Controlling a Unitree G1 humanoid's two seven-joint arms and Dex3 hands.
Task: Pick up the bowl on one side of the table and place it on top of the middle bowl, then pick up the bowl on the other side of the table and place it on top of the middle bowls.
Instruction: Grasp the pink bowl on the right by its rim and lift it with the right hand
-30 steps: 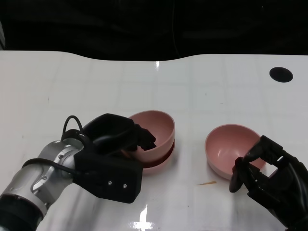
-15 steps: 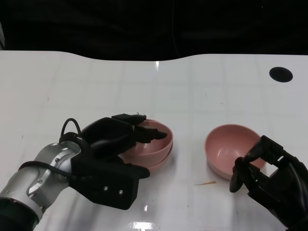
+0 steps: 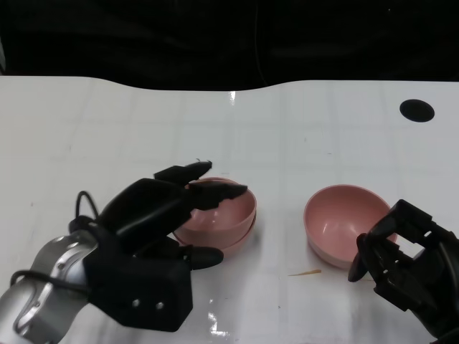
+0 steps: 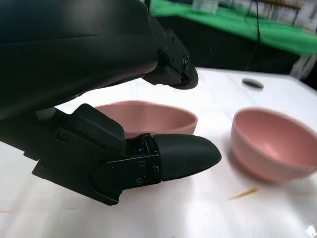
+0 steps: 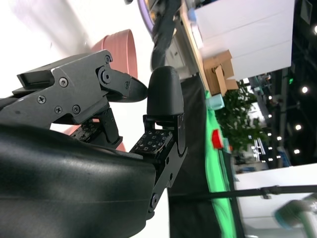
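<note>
Left hand (image 3: 154, 215) hovers with fingers spread, empty, over the stacked bowls (image 3: 219, 218) mid-surface (image 3: 301, 122); right hand (image 3: 405, 261), fingers slightly apart, holds nothing beside the right bowl (image 3: 337, 223).

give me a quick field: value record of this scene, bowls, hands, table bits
stacked bowls: two pink bowls nested, middle of the table
side bowl: single pink bowl, upright, on the robot's right
left robot hand: open, fingers spread over the stack's near rim, holding nothing
right robot hand: mostly closed, just beside the side bowl's near edge, contact unclear
table: white
black round spot: far right of the table
small brown scrap: on the table in front of the side bowl
stage: one side bowl stacked, second not yet lifted
</note>
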